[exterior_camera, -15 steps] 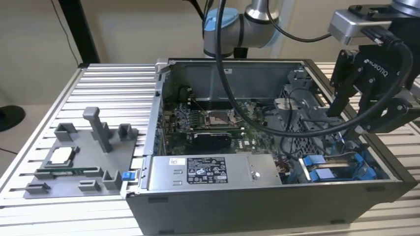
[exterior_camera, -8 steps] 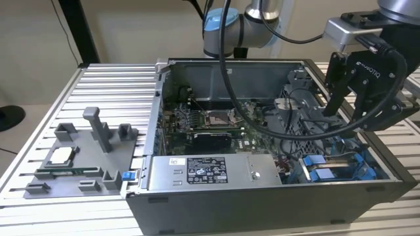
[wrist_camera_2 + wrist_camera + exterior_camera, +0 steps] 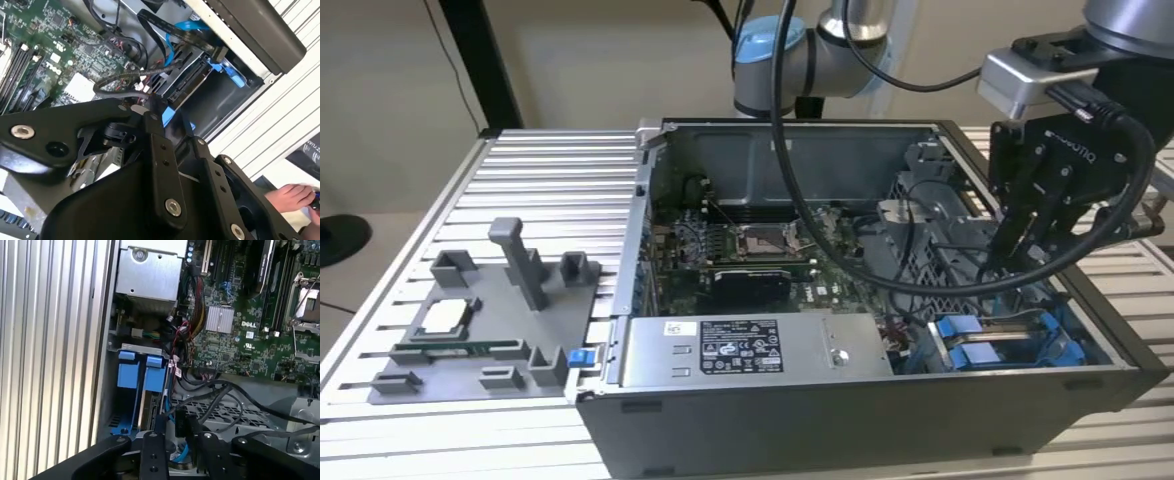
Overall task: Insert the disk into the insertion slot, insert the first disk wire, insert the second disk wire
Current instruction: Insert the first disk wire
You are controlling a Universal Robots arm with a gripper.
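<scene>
The disk [image 3: 192, 80] sits edge-on in its blue carrier [image 3: 142, 372] inside the insertion slot [image 3: 140, 347], at the front corner of the open computer case on the exterior view's right [image 3: 987, 345]. My gripper [image 3: 998, 262] reaches down into the case just above that bay. In the first wrist view my gripper [image 3: 176, 427] is open at a black connector with a blue disk wire [image 3: 177, 450] trailing from it, close to the disk's end. Another blue wire [image 3: 185, 27] runs to the disk's far end.
Black cables [image 3: 220, 395] loop over the perforated cage beside the bay. The motherboard [image 3: 761, 250] and grey power supply box [image 3: 734, 350] fill the rest of the case. A grey parts fixture [image 3: 494, 320] stands on the slatted table. A person's hand [image 3: 295, 195] is outside the case.
</scene>
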